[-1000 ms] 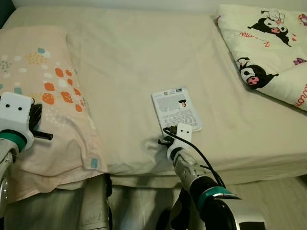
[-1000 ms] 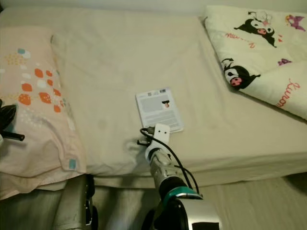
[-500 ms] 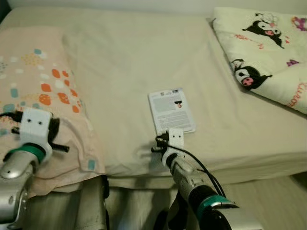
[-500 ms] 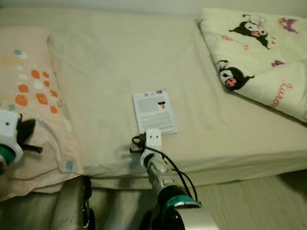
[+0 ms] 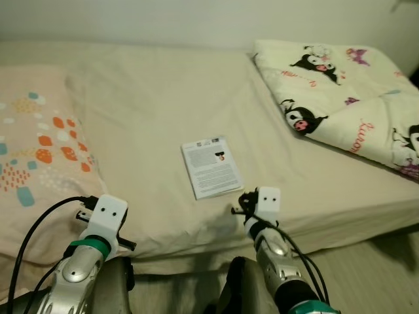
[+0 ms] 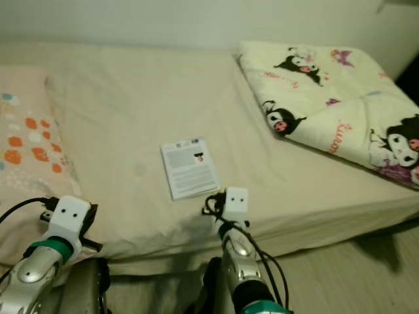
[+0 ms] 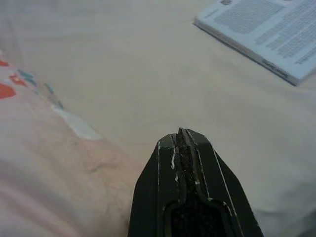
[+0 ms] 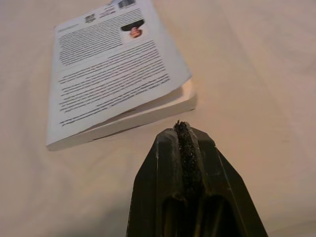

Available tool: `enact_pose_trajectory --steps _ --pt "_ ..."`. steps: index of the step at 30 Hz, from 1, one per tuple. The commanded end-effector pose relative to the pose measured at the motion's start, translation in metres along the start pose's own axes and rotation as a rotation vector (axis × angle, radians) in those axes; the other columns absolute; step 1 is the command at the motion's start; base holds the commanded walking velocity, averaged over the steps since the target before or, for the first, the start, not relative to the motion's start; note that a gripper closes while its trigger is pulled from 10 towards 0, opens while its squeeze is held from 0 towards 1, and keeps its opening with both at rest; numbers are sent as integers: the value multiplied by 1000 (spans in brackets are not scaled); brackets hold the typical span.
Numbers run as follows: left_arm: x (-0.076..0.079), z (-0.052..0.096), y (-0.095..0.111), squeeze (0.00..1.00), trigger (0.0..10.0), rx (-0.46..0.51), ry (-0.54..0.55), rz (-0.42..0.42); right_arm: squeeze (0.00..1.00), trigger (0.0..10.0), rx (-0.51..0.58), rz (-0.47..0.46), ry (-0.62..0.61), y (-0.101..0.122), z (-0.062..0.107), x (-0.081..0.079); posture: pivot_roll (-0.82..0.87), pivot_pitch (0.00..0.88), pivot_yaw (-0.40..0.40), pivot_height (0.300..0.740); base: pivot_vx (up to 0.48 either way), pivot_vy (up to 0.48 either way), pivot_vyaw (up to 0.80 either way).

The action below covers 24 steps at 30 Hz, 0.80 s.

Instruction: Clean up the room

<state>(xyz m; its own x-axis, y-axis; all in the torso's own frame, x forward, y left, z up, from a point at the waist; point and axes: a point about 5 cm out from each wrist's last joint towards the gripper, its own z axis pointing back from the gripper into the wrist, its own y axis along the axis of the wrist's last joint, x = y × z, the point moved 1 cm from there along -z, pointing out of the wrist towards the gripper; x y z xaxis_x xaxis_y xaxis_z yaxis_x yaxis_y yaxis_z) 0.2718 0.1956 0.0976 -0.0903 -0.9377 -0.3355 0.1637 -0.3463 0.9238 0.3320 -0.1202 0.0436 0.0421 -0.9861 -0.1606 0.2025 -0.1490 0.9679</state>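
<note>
One book (image 5: pixel 211 167) is seen lying flat, back cover up, on the bed (image 5: pixel 163 98), toward the middle of its near edge; it appears to be the stray item to be tidied. The right gripper (image 8: pixel 183 131) is held low over the sheet just short of the book's near corner, its two fingers pressed together with nothing between them, which suggests a drawing back from the book, not a grasp. The left gripper (image 7: pixel 181 134) is likewise closed and empty, and is poised near the bed's near edge where one patterned pillow (image 5: pixel 33 150) lies along the left side; it is judged to be parked clear of the work. One folded quilt (image 5: pixel 340 91) with cartoon prints is placed at the far right corner of the bed, well apart from the book. Counted in all: one book, one pillow, one quilt, two grippers.
</note>
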Motion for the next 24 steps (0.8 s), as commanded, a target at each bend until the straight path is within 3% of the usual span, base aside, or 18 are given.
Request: enact_pose_trajectory --steps 1,6,24 --pt "2 -3 -2 0 10000 4 18 17 0 10000 11 -9 -42 2 1 7 179 0 -113 549 0 0 0" --pt "-2 -8 5 0 10000 40 54 27 0 10000 17 -17 -92 8 -3 16 179 0 -114 564 0 0 0" --pt "-3 -22 12 0 10000 93 97 34 0 10000 30 -31 -102 20 -8 14 184 0 -113 619 0 0 0"
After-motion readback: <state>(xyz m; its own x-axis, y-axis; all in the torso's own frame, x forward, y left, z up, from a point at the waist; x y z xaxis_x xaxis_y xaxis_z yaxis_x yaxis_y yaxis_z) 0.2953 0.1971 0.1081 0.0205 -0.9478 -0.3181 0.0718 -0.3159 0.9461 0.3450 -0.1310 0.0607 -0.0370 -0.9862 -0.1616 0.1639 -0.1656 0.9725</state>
